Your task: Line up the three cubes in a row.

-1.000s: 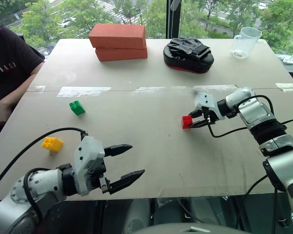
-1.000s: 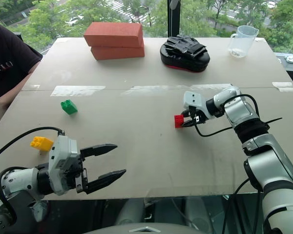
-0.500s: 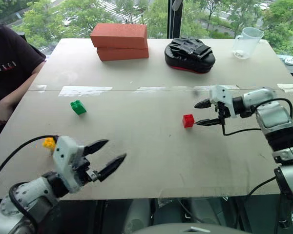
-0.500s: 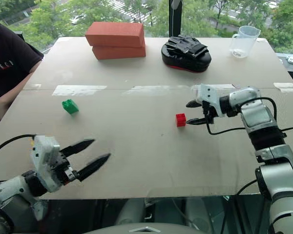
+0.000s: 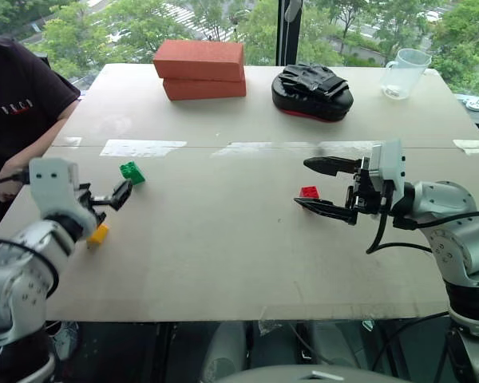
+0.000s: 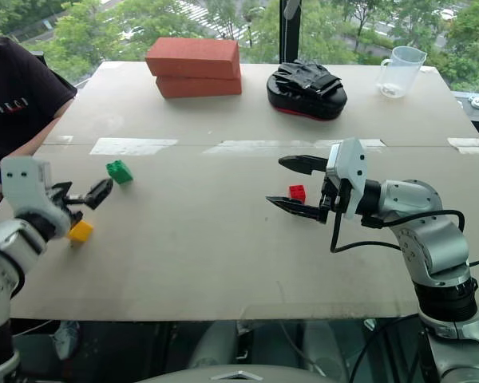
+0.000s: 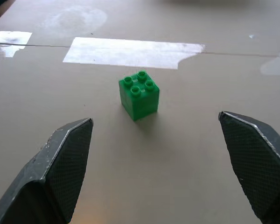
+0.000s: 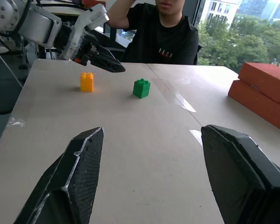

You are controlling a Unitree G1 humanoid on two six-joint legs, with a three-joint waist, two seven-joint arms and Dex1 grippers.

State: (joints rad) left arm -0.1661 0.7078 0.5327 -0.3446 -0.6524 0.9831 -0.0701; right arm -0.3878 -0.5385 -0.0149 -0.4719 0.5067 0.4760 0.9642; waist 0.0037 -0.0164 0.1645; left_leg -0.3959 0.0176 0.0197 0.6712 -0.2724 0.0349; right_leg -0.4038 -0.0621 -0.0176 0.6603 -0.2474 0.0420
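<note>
Beige tabletop (image 5: 223,239) is seen to carry three cubes: one green cube (image 5: 132,172) at the left, one yellow cube (image 5: 98,234) nearer the front left edge, one red cube (image 5: 309,192) right of centre. Two brick-red blocks (image 5: 201,69) are stacked at the far side. Left gripper (image 5: 112,199) is spread wide, empty, facing the green cube. Right gripper (image 5: 319,185) is parted, empty, its lower finger partly hiding the red cube.

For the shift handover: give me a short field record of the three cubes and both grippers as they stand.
green cube: on the table, ahead of the open left gripper, untouched
yellow cube: on the table beside the left gripper
red cube: on the table, by the right gripper, not gripped
right gripper: open, empty
row: not yet formed
</note>
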